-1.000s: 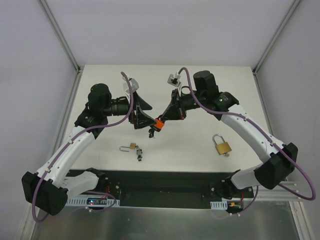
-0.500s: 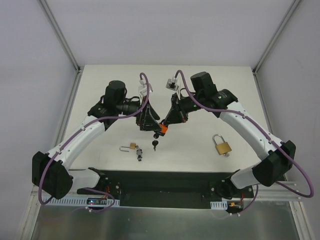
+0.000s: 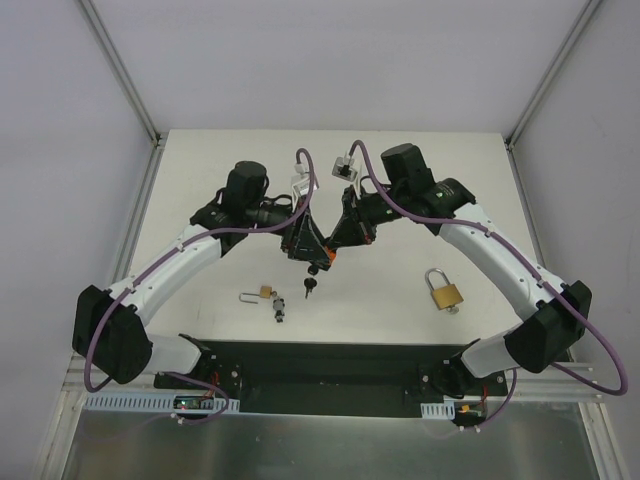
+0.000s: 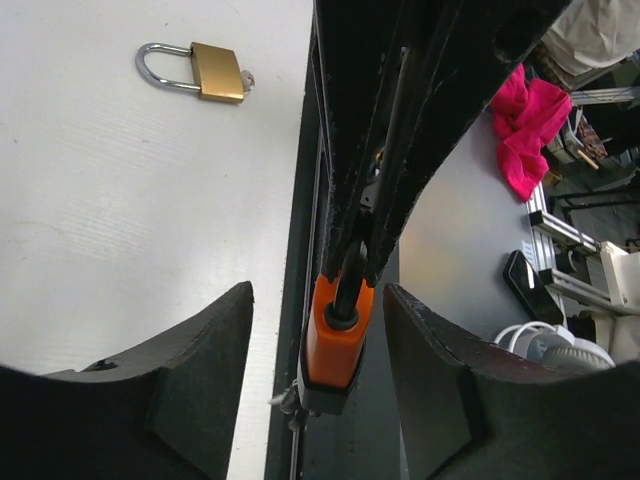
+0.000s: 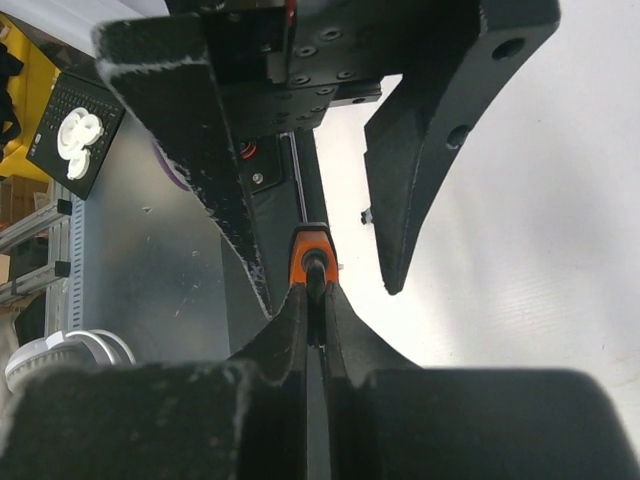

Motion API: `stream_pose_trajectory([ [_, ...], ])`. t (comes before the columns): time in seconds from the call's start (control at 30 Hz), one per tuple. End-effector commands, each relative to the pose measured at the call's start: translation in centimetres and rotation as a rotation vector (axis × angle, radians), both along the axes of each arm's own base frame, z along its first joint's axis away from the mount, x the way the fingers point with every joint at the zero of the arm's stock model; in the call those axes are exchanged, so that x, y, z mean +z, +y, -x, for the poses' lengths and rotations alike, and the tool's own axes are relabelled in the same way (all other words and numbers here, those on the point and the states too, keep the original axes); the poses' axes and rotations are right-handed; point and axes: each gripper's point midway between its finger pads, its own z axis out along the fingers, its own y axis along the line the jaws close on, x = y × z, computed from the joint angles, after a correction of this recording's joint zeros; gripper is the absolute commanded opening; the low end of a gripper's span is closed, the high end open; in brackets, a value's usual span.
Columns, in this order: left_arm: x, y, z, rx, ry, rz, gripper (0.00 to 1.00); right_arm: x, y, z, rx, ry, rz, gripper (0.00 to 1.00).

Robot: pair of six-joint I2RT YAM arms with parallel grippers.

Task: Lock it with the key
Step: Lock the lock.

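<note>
As the left tool [image 4: 318, 300] closes in, the orange lock [image 4: 335, 335] hangs over mid-desk between both arms.
Nearest the bases lie a small lock [image 3: 262, 293] with keys [image 3: 279, 308], and off to the right a brass lock [image 3: 443, 290], all on the desk [image 3: 400, 180]. Farther in, the right tool [image 5: 312, 300] is clamped tight on the orange lock's shackle; a dark key [image 3: 310, 287] sits just below, hanging or lying I cannot tell. The left arm has swung in within the last second, and its jaws, wide then, have narrowed to bracket the lock's body without yet touching. That looks like a second grip forming, to steady the body for the key.
</note>
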Motion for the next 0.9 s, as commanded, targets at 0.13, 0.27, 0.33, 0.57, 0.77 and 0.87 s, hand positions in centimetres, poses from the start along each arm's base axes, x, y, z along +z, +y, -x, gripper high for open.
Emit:
stream_pose_trajectory([
  [0.13,1.8,-0.8,0.7,-0.083,-0.036,0.049,0.22,2.6,-0.1,-0.7,-0.023,-0.096,-0.056,0.01],
  [0.27,1.6,-0.7,0.8,-0.087,-0.033,0.048,0.0,2.7,-0.2,-1.2,-0.048,-0.103,-0.058,0.01],
  [0.33,1.5,-0.7,0.8,-0.085,-0.029,0.045,0.0,2.8,-0.3,-1.3,-0.062,-0.099,-0.062,0.01],
  [0.57,1.5,-0.7,-0.6,0.009,-0.081,0.016,0.0,3.6,-0.4,-2.8,-0.155,-0.11,-0.106,0.19],
  [0.77,2.4,-0.7,-2.3,0.129,-0.135,0.017,0.0,5.1,-1.4,-4.8,-0.3,-0.144,-0.248,0.68],
  [0.87,3.8,-0.7,-2.5,0.16,-0.185,0.069,0.0,6.0,-1.9,-5.1,-0.347,-0.153,-0.313,0.86],
])
